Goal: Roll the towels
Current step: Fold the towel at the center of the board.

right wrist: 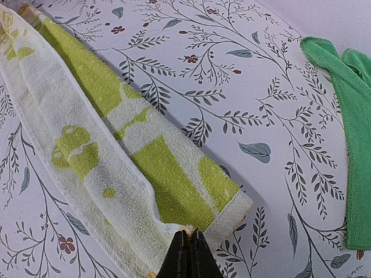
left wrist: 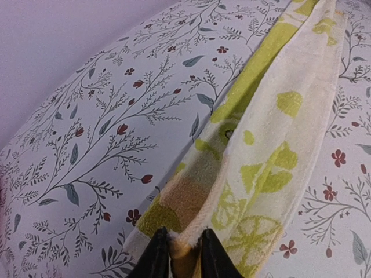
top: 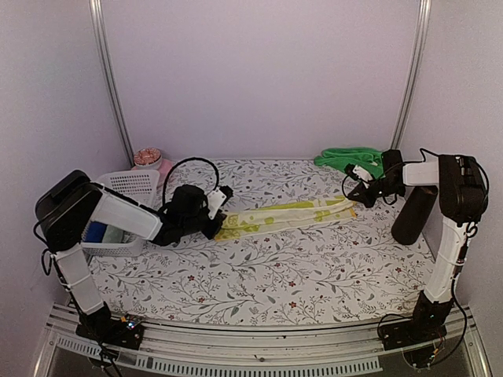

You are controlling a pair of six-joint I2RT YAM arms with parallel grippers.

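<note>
- The table [top: 314,275] carries the yellow-lime towel [top: 287,214], folded into a long narrow strip lying left to right across the middle.
- The green towel [top: 350,159] lies crumpled at the far right (untouched, it seems).
- The right gripper [right wrist: 188,240] is closed tight on the strip's right end.
- The left gripper [left wrist: 184,240] has narrow jaws with the left hem between them; whether they pinch it, I cannot tell.
- Likely step: strip laid out, rolling not yet begun. Next, curl one end over tightly, keeping the edges aligned.

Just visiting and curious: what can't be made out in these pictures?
Basket contents: top view, left arm covers them.
Pink bowl: top view, too small, just beyond basket.
Green towel: right wrist view, cut off by the edge.
Yellow towel's near end: left wrist view, cut off at the bottom edge.
</note>
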